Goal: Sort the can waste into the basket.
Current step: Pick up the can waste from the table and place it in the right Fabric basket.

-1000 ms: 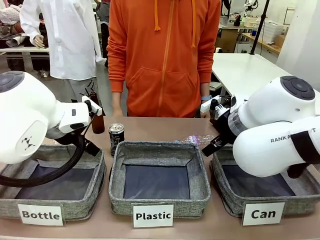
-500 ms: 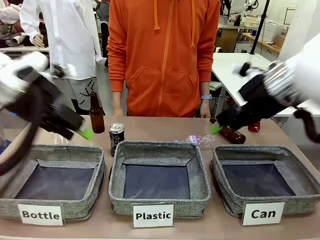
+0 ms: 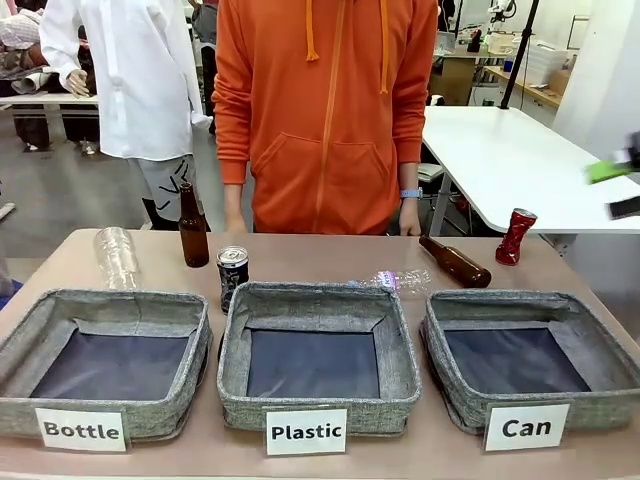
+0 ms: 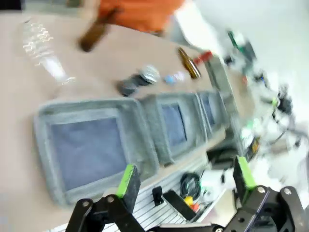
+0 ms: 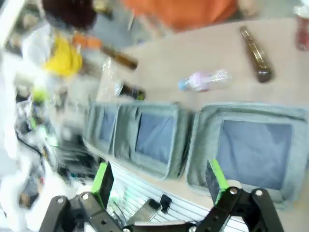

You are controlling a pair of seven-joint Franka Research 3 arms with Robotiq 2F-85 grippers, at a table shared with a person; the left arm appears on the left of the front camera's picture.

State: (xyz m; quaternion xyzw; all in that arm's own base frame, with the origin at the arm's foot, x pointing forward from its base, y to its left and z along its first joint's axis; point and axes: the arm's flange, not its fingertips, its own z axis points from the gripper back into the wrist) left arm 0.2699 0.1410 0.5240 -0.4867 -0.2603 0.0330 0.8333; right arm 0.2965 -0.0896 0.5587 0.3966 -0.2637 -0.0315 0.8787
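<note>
Well beyond right gripper, basket.

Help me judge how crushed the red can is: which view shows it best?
The front view: the red can stands sharp and in full view. The left wrist view gives a small red blur; the right wrist view cuts it at the edge.

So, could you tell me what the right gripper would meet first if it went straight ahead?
Most likely the Plastic basket, dead ahead of the right gripper; blur leaves depth unclear.

Both arms have swung back off the table.
</note>
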